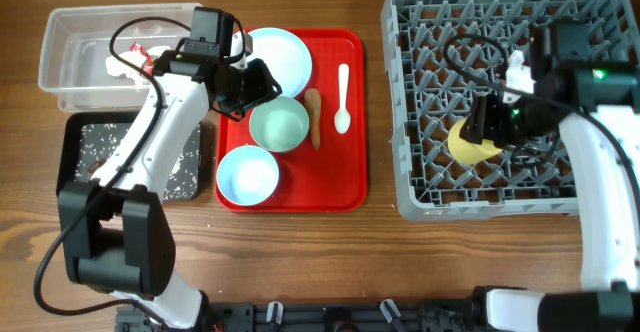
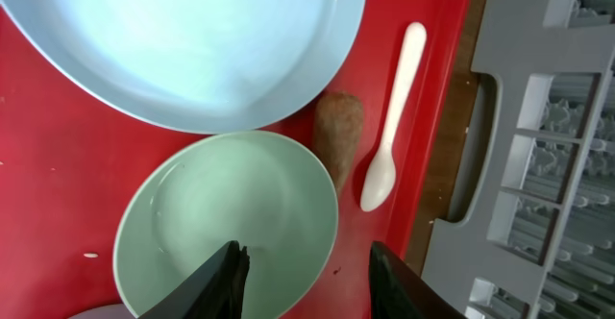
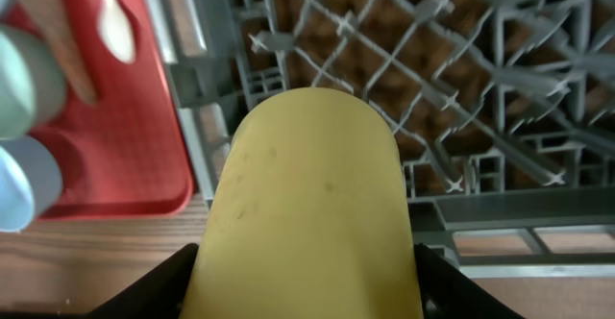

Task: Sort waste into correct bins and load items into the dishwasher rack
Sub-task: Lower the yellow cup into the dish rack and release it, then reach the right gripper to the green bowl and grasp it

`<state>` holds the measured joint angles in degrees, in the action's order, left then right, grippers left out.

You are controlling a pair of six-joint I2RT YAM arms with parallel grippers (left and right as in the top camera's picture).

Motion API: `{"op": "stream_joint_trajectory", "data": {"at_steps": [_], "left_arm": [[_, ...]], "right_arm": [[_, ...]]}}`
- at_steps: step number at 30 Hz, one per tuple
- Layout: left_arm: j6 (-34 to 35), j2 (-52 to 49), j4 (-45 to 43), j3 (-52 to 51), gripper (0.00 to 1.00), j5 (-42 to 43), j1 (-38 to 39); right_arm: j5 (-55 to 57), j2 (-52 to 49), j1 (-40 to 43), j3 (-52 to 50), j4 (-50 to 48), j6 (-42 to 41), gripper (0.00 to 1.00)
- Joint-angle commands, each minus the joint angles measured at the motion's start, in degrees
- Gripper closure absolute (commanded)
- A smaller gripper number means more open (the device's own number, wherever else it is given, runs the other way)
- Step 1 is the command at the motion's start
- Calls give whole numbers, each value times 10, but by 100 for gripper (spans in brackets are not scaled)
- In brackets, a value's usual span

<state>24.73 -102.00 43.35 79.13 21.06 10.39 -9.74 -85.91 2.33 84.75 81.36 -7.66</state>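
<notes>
The right gripper (image 1: 490, 124) squeezes the small yellow cup (image 3: 307, 194) and holds it over the grey dishwasher rack (image 1: 420, 72), near the side that faces the red tray (image 1: 340, 172). The left gripper (image 2: 306, 266) has its fingers partly open with nothing between them. It hangs over the pale green bowl (image 2: 221, 213) on the tray. The round blue plate (image 1: 278, 57), a blue bowl (image 1: 247, 173), the white spoon (image 1: 343, 97) and the thin brown wooden utensil lie on the tray too. The clear tub (image 1: 60, 72) holds what looks like the crumpled wrapper (image 1: 125, 62), partly hidden by the arm. White rice grains (image 1: 100, 147) lie in the black tub (image 1: 80, 137)
</notes>
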Motion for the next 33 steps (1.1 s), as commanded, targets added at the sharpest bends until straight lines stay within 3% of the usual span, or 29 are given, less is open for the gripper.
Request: {"op": "stream_joint_trajectory", "data": {"at_steps": [1, 6, 8, 10, 13, 23, 26, 30, 33], "left_arm": [[-5, 10, 0, 5, 58, -17, 0], [-5, 10, 2, 5, 58, -17, 0], [-5, 10, 3, 5, 58, -17, 0], [-5, 10, 3, 5, 58, -17, 0], [-5, 10, 2, 5, 57, -17, 0], [-7, 10, 2, 5, 57, -17, 3], [-39, 10, 2, 5, 57, -17, 16], [-50, 10, 2, 5, 57, -103, 59], [-42, 11, -4, 5, 57, -117, 66]], "right_arm": [[39, -57, -3, 3, 2, -16, 62], [42, -145, -3, 3, -10, -15, 61], [42, -172, -3, 3, -15, -15, 51], [41, -185, -3, 3, -23, -15, 35], [39, -183, -3, 3, -32, -15, 24], [2, -149, -3, 74, -26, -9, 22], [-24, -123, -4, 118, -29, 2, 22], [-46, -89, -37, 131, -66, 2, 22], [-107, -89, -99, 131, -134, -6, 23]]}}
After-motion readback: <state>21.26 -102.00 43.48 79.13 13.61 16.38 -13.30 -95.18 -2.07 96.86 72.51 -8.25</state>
